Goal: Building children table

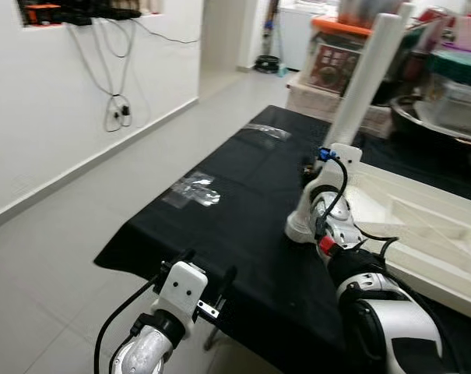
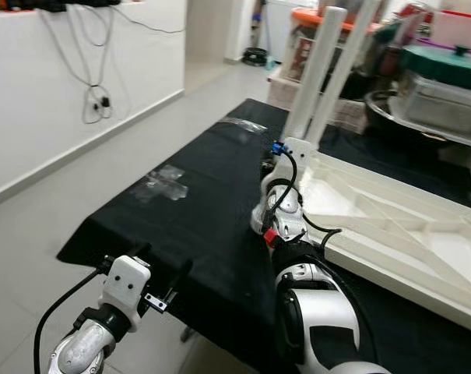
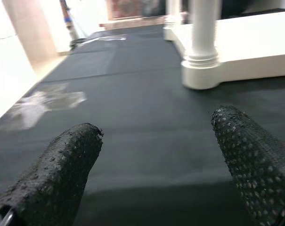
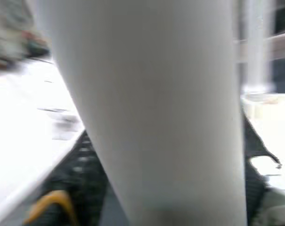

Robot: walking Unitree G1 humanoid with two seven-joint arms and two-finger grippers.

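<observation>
A white children's table top (image 1: 422, 222) lies upside down on a black cloth (image 1: 235, 210). At its near corner stands a white table leg (image 1: 371, 74), its base (image 3: 201, 77) resting on the table top. My right gripper (image 1: 319, 175) is shut on this leg low down, and the leg (image 4: 151, 108) shows close up between the dark fingers (image 4: 83, 181). A second leg (image 2: 350, 58) stands upright farther back. My left gripper (image 1: 208, 266) hovers open at the cloth's front edge, nothing between its fingers (image 3: 62, 165).
Two patches of clear tape are stuck on the cloth to the left. Storage boxes (image 1: 336, 54) and a metal bowl (image 1: 430, 117) crowd the back right. Cables (image 1: 118, 109) hang on the white wall, with tiled floor (image 1: 72, 234) to the left.
</observation>
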